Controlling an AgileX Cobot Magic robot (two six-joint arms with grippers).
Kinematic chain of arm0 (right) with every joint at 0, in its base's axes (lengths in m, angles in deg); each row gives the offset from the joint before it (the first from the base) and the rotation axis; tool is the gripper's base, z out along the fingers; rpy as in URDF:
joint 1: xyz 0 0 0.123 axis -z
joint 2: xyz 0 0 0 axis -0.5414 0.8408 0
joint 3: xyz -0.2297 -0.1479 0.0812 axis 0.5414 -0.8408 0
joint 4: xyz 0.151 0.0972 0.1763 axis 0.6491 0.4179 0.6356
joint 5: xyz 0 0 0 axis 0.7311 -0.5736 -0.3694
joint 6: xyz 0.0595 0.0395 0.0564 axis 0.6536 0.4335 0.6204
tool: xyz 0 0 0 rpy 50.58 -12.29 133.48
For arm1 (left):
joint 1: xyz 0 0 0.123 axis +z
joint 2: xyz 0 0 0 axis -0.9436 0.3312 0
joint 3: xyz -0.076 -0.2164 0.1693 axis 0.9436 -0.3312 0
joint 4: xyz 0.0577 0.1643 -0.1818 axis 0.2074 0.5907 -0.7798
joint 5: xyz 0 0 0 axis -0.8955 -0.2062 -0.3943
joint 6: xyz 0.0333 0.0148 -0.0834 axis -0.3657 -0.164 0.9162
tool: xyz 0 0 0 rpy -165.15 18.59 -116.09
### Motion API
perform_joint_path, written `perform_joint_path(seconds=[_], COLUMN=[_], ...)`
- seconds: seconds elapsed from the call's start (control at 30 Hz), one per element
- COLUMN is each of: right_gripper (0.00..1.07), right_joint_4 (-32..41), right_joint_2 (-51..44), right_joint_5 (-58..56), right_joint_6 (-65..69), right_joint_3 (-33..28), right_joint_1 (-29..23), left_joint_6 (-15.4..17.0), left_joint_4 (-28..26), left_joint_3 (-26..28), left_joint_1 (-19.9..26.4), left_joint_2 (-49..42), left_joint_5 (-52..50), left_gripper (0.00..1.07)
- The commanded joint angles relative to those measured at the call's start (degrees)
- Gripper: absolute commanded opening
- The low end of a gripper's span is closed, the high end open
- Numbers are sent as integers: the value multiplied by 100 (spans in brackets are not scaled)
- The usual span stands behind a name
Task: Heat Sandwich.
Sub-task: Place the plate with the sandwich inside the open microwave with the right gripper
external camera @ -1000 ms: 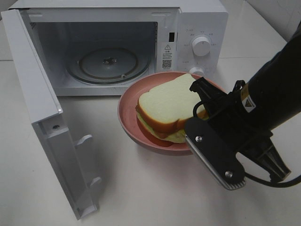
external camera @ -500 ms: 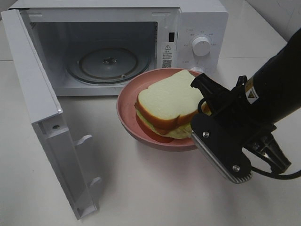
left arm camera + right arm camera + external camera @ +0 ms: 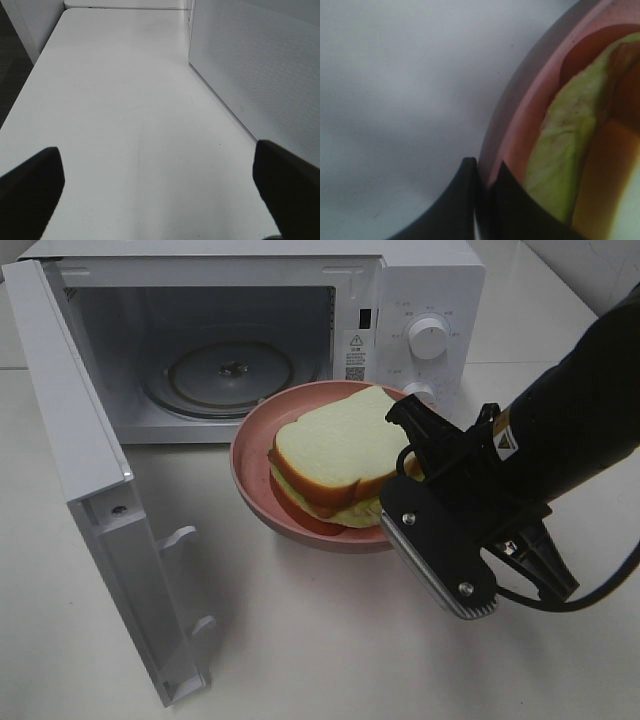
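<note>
1. Writing: sticker (image 3: 354, 358) on microwave (image 3: 430, 280) front w/ warning triangle + QR code. Print there & round upper dial (image 3: 430, 338) too small to read.
2. Sandwich (image 3: 335, 455) on pink plate (image 3: 250, 475), outside oven, just in front of the cavity & turntable (image 3: 225, 375).
3. Door (image 3: 90, 490) swung wide open, left of the plate, over table (image 3: 300, 640).
4. Right gripper (image 3: 485, 172): fingers closed on plate rim; arm hides plate's right edge.
5. Left gripper (image 3: 160, 185): fingers spread wide, nothing between them, above table by microwave's open door.

The right gripper (image 3: 484, 166) is pinching the rim of the pink plate (image 3: 520, 115), jaws nearly meeting. The sandwich (image 3: 565, 150) is lying in it, showing pale green filling and tan crust. Pale tabletop (image 3: 395, 100) is filling the rest.
</note>
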Motion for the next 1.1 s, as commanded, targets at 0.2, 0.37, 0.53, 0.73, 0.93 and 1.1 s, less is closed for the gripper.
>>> perform_joint_path(seconds=[0.2, 0.37, 0.53, 0.73, 0.93, 1.1], right_gripper=[0, 0, 0, 0, 0, 0], right_joint_4=[92, 97, 109, 183, 183, 178], right_joint_2=[453, 751, 1094, 1530, 1811, 2063], right_joint_5=[252, 286, 275, 115, -69, -223], right_joint_6=[-57, -92, -74, -74, -74, -74], right_joint_3=[533, 814, 1157, 1633, 1982, 2372], right_joint_1=[-34, -229, -264, -264, -264, -264], left_joint_6=[11, 11, 11, 11, 11, 11], left_joint_4=[-23, -23, -23, -23, -23, -23], left_joint_3=[0, 0, 0, 0, 0, 0], left_joint_1=[-34, -34, -34, -34, -34, -34], left_joint_2=[-149, -149, -149, -149, -149, -149], left_joint_5=[-63, -63, -63, -63, -63, -63], left_gripper=[98, 98, 98, 98, 98, 98])
